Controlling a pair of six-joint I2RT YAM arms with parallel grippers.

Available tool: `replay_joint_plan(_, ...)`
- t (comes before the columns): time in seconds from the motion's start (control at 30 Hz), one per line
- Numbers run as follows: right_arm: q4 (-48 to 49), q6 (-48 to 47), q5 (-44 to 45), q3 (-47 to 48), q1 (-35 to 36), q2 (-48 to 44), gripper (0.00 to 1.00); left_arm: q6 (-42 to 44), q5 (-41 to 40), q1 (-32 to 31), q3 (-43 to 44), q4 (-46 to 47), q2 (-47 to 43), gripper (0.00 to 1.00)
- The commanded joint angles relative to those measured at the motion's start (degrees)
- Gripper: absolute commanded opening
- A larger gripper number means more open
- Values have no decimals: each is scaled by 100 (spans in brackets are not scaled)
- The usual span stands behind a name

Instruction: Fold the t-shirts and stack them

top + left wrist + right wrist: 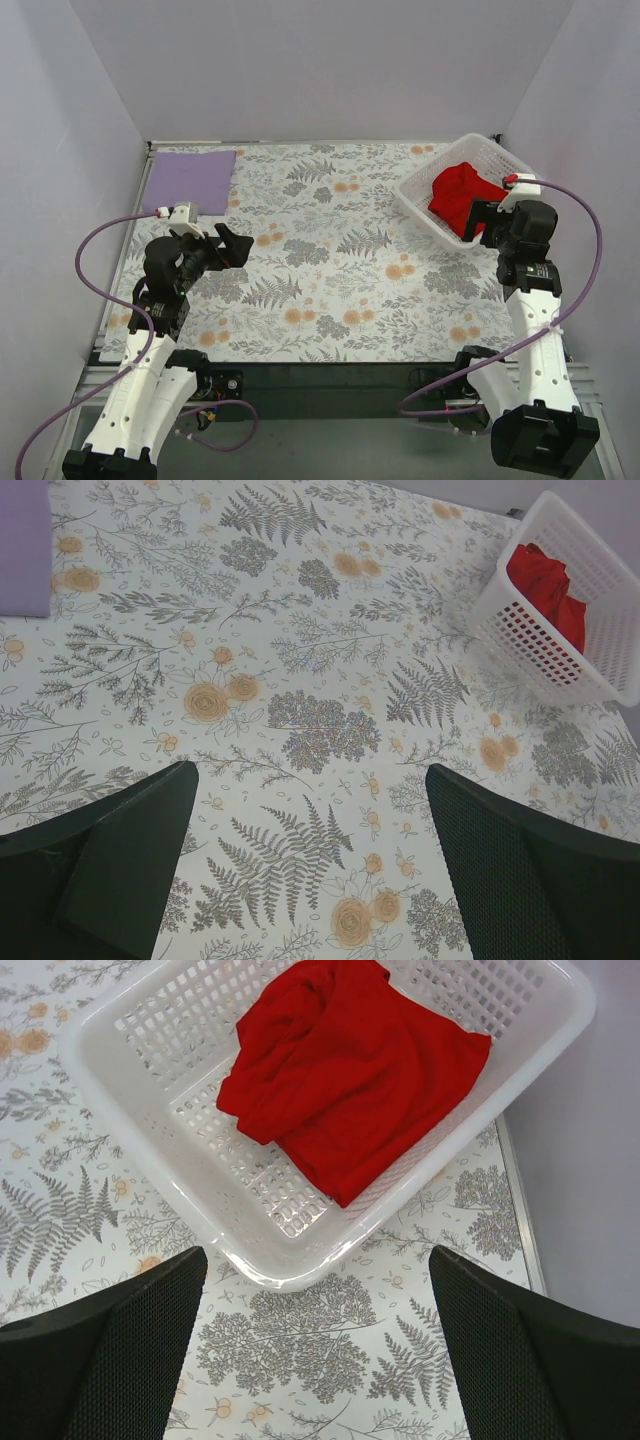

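Note:
A crumpled red t-shirt [458, 196] lies in a white plastic basket [418, 197] at the back right; it also shows in the right wrist view [350, 1080] and the left wrist view [548, 582]. A purple square cloth [190, 181] lies flat at the back left corner; its edge shows in the left wrist view [22, 550]. My left gripper [232, 245] is open and empty above the floral cloth on the left side. My right gripper [488, 222] is open and empty, just in front of the basket's near corner [285, 1270].
A floral-patterned cloth [330, 270] covers the table. Grey walls close in the back and both sides. The table's metal edge [520, 1200] runs just right of the basket.

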Motion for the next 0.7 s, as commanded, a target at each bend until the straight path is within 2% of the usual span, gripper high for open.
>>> replay_joint_plan(0.0, 286, -713, -685, 414, -23, 136, 99, 95, 73, -16, 36, 97, -43, 98)
replay_joint_plan(0.07, 147, -1889, -2019, 449, -14, 233, 98, 104, 117, -25, 27, 124, -26, 98)
replay_joint_plan(0.1, -481, -3192, -3123, 650, -23, 364, 98, 113, 126, -25, 36, 132, -8, 98)
replay_joint_plan(0.13, -635, -3240, -3247, 756, -14, 444, 98, 95, 126, -25, 28, 141, 0, 98)
replay_joint_plan(0.27, -611, -2601, -3055, 1152, -75, 1049, 98, 113, 178, -25, 45, 194, 45, 98)
replay_joint_plan(0.47, -523, -1529, -3397, 2092, -576, 2693, 98, 113, 187, -25, 27, 212, 36, 98)
replay_joint_plan(0.67, -540, -1131, -2651, 3005, -585, 3836, 95, 113, 223, -34, 19, 238, 1, 98)
